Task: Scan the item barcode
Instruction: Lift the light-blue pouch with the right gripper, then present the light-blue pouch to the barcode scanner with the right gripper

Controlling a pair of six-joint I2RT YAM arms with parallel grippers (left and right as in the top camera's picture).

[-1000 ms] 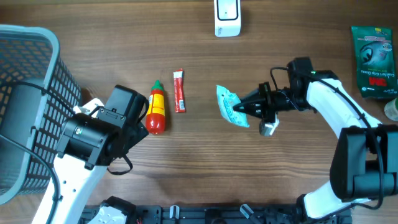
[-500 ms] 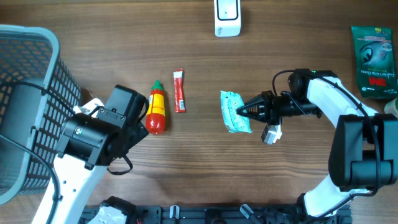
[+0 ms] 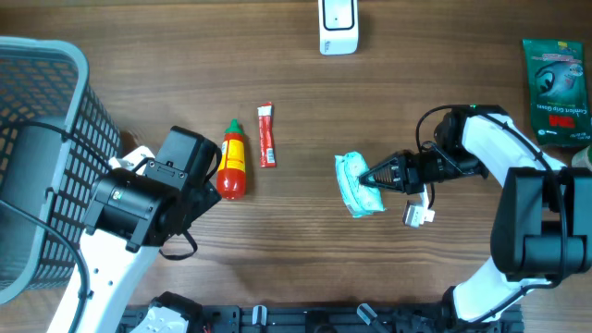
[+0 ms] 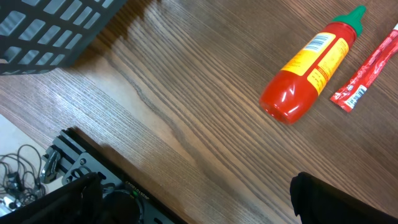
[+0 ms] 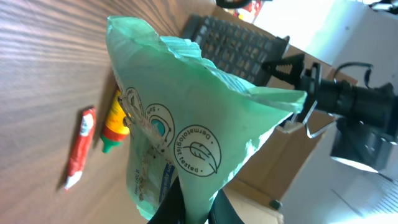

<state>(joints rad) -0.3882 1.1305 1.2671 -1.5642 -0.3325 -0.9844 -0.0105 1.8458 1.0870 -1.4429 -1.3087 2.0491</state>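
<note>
Across the brown wood-grain desk (image 3: 277, 268), the largest thing is the dark plastic mesh basket (image 3: 37, 120) at 9 o'clock. Next come the arms. The left arm (image 3: 139, 199) sits at 8 o'clock, its left jaws spread wide with nothing between them. The right arm (image 3: 490, 153) reaches in from 3 o'clock. A dark-green printed pouch (image 3: 553, 79) lies at 2 o'clock.

The crinkled mint-green plastic packet (image 3: 354, 185) hangs just toward 3 o'clock from the desk's centre, apparently lifted off the wood. Its long axis runs roughly 12 to 6. The right jaws are pinched nearly closed on its 3 o'clock edge.

The white boxy barcode scanner (image 3: 338, 26) stands at the 12 o'clock edge, well apart from the packet and almost straight toward 12 from it. The right arm is plainly the nearer one. The coming move probably carries the packet that way and turns its code to the scanner. Which face carries the barcode I cannot tell.

Smallest are the red squeeze bottle with a green cap (image 3: 232, 164), just beside the left jaws, and the slim red sachet (image 3: 266, 135) next to it.
</note>
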